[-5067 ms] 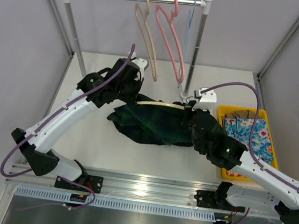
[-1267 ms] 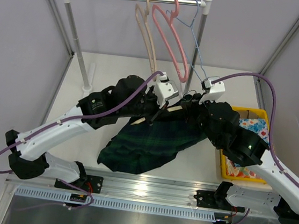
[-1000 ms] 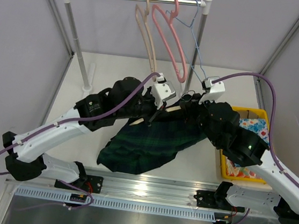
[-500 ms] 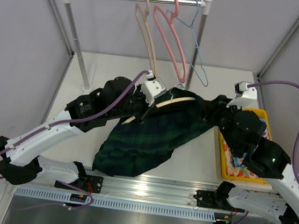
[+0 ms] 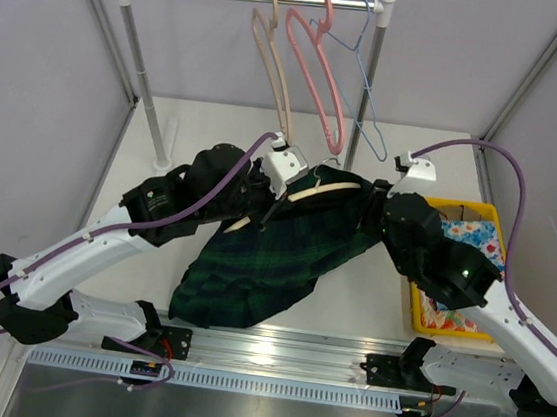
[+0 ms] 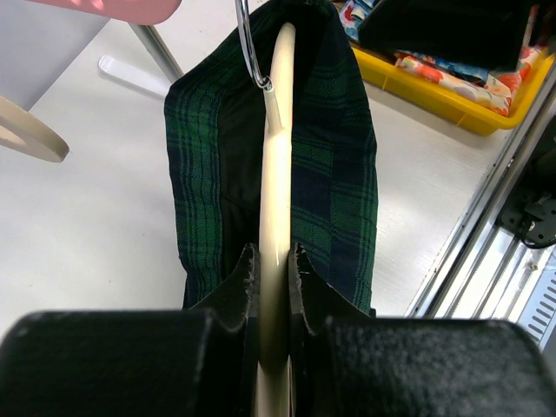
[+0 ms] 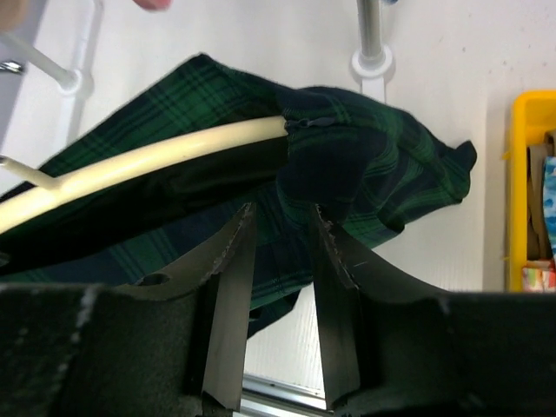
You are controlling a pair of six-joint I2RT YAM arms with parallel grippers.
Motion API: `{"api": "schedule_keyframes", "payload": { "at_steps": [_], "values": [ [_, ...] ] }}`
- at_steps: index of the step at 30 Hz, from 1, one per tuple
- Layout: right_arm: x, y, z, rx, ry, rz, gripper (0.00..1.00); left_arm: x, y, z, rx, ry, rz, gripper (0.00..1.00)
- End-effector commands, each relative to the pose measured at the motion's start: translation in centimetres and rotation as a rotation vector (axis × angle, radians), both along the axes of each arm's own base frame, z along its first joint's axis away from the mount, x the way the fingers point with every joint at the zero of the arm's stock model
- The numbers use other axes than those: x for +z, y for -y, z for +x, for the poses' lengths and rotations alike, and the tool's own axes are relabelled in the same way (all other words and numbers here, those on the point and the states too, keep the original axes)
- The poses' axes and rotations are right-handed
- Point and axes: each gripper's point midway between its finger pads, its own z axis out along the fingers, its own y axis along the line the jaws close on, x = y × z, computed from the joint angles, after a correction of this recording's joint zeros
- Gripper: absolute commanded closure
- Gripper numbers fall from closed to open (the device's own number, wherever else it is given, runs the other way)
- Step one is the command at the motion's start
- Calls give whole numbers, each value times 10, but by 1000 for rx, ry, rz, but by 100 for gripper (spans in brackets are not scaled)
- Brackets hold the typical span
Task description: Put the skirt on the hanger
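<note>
The left gripper (image 6: pixel 273 261) is clenched on the cream hanger (image 6: pixel 278 156), with the plaid skirt (image 5: pixel 273 258) draped over it and trailing toward the near rail. The right gripper (image 7: pixel 280 217) hovers at the skirt's right end with its jaws parted; its tips may brush the cloth. A pink hanger (image 5: pixel 314 72) and a rack post (image 5: pixel 372 78) crowd close behind, and a yellow bin (image 5: pixel 454 332) sits to the right.
</note>
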Motion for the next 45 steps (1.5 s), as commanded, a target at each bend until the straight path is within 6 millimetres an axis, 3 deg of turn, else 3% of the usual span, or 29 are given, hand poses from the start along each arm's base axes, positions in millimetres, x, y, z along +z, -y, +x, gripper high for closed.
{"api": "schedule_keyframes", "payload": {
  "at_steps": [1, 8, 15, 20, 24, 28, 39, 45],
  "values": [
    [-3, -6, 5, -14, -18, 18, 63, 47, 0, 0, 2, 84, -139, 100],
    [-12, -4, 16, -93, -46, -32, 49, 49, 0, -1, -6, 87, -140, 100],
    [-13, 6, 24, -171, -45, -76, 44, 49, 1, -2, -12, 85, -142, 100],
    [-12, 12, 27, -203, -36, -107, 56, 49, -1, -2, -9, 84, -139, 100],
    [-11, 20, 28, -219, -36, -112, 82, 50, -3, -3, -5, 88, -138, 100],
    [-6, 29, 26, -227, -27, -105, 96, 50, -5, -1, 2, 92, -131, 100],
    [10, 63, 21, -232, -17, 22, 100, 49, -19, 2, 35, 101, -118, 100],
    [10, 57, 25, -198, -25, 40, 99, 49, -19, -6, -3, 86, -118, 100]
  ]
}}
